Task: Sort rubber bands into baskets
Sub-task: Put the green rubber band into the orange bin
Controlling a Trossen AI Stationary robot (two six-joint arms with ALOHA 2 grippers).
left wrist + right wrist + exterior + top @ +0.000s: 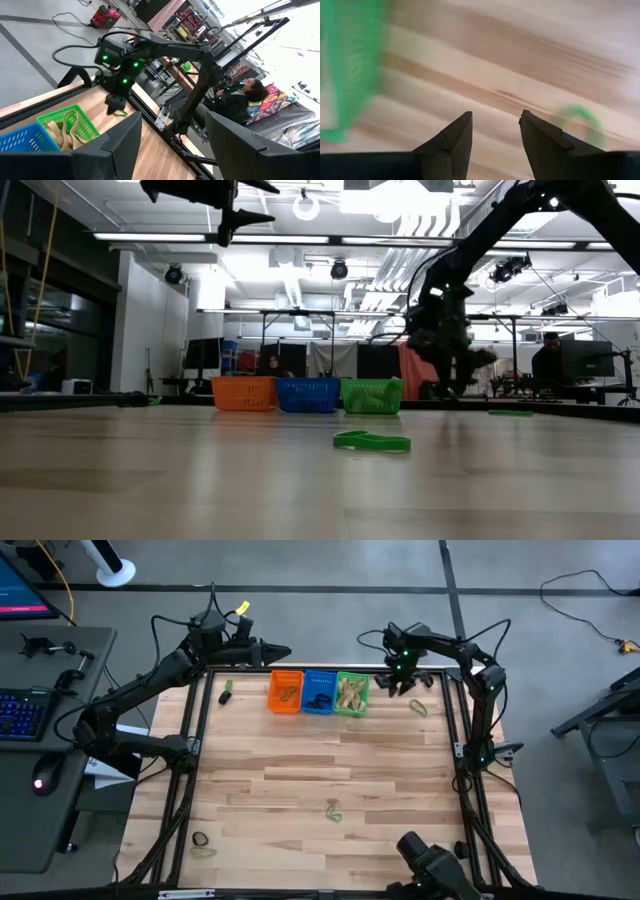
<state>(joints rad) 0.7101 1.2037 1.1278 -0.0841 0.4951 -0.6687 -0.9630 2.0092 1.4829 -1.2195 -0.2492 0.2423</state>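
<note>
Three baskets stand in a row at the table's far middle: orange (285, 692), blue (318, 692), green (351, 693), each with rubber bands inside. My right gripper (496, 116) points down just right of the green basket (350, 75), open, with bare wood between its fingers. A green rubber band (580, 117) lies flat on the table beside it (418, 707). My left gripper (172, 117) hangs open and high over the table's far left (280, 652), holding nothing. Loose bands (228, 692) lie near the front middle (333, 810), at the front left (200, 840) and left of the orange basket.
Black frame rails (470, 770) run along the table's edges. A desk with a keyboard (20, 710) stands left of the table. A person (250, 92) sits in the room beyond the table. Bare wood (330, 755) stretches between the baskets and the front edge.
</note>
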